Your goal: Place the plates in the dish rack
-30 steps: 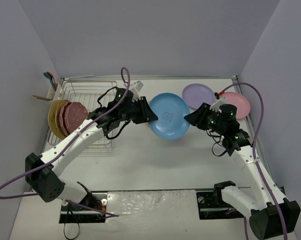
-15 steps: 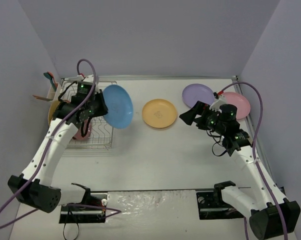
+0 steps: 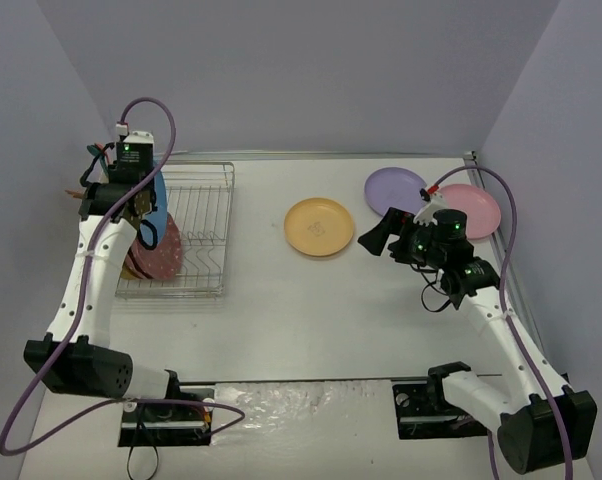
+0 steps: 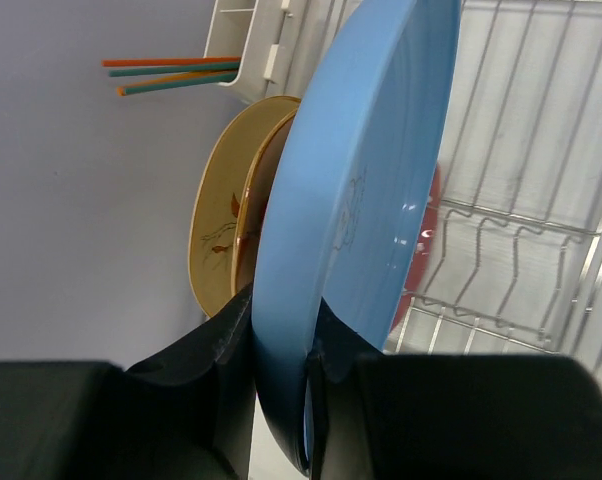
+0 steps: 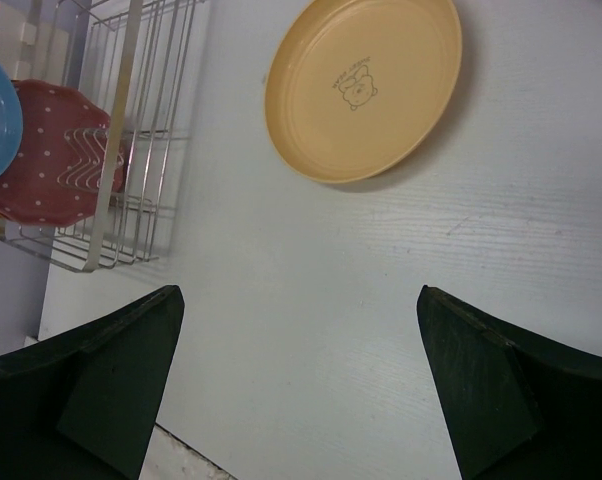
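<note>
My left gripper is shut on the rim of a blue plate, held on edge over the left part of the dish rack. Beside it in the rack stand a tan floral plate and a dark pink speckled plate. A yellow-orange plate lies flat at mid-table. A lilac plate and a light pink plate lie at the back right. My right gripper hovers open and empty just right of the yellow-orange plate.
A white utensil caddy with orange and teal sticks hangs on the rack's far left side. Grey walls stand close on the left, back and right. The right half of the rack holds no plates.
My left arm swung the blue plate from mid-table to the left, over the rack beside the standing plates. That uncovered the yellow-orange plate. My right gripper opened wide.
</note>
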Available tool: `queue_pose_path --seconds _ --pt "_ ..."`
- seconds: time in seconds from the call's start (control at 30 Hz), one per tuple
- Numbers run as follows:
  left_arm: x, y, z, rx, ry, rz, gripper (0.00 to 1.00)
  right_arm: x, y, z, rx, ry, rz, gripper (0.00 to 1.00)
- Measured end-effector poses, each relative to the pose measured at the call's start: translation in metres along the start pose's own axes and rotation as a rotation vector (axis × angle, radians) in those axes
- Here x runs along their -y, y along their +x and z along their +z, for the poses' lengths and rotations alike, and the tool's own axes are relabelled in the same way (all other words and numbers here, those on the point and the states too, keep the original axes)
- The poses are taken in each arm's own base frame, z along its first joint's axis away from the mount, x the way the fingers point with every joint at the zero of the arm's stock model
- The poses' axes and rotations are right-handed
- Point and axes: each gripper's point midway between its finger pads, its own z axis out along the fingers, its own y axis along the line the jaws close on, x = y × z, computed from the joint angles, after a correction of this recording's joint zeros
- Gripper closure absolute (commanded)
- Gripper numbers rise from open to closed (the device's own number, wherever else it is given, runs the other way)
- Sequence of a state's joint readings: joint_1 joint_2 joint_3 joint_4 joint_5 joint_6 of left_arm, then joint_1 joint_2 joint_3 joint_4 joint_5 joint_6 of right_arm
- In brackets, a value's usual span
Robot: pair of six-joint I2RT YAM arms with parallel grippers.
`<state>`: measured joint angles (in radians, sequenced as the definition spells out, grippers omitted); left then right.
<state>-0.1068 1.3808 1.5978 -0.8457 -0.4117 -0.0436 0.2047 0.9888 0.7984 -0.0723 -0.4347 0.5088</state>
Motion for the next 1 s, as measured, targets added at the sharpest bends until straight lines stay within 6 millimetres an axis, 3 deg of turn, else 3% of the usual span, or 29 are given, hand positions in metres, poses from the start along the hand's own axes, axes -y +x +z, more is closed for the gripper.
queue_pose_path --seconds 0.37,0.77,0.87,1.0 --pt "0.013 0.008 0.032 -0.041 0.017 0.157 1.0 0.016 0.014 0.018 -0.075 0.035 -0.006 0.0" --pt "0.048 0.065 0.062 -0.153 0.107 0.185 1.0 0.031 0.026 0.041 -0.136 0.057 0.015 0.0" --pt "0.053 0.078 0.067 -0.174 0.116 0.176 0.84 0.034 0.028 0.048 -0.142 0.06 0.017 0.0" --pt "0.057 0.086 0.072 -0.179 0.113 0.155 0.7 0.04 0.029 0.063 -0.147 0.081 0.023 0.0"
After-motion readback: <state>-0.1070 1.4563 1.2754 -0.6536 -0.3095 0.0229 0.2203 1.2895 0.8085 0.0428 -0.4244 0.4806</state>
